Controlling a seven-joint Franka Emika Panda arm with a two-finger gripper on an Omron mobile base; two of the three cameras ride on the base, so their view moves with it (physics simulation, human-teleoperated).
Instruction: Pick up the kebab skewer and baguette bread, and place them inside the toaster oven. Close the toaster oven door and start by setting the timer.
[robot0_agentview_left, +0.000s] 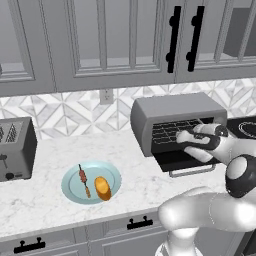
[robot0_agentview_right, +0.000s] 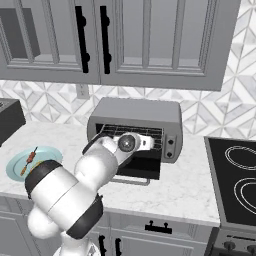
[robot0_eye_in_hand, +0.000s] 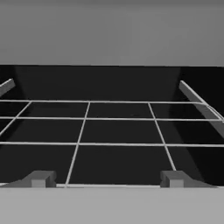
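Your skewer (robot0_agentview_left: 84, 181) and bread (robot0_agentview_left: 103, 188) are both on the blue plate (robot0_agentview_left: 113, 173), side by side, left of the oven (robot0_agentview_left: 170, 115) on the desk (robot0_agentview_left: 55, 155). Oven door (robot0_agentview_left: 186, 160) is down, nothing on the rack (robot0_eye_in_hand: 118, 131). Your tool (robot0_eye_in_hand: 107, 179) is at the oven mouth, fingers wide apart, holding nothing.
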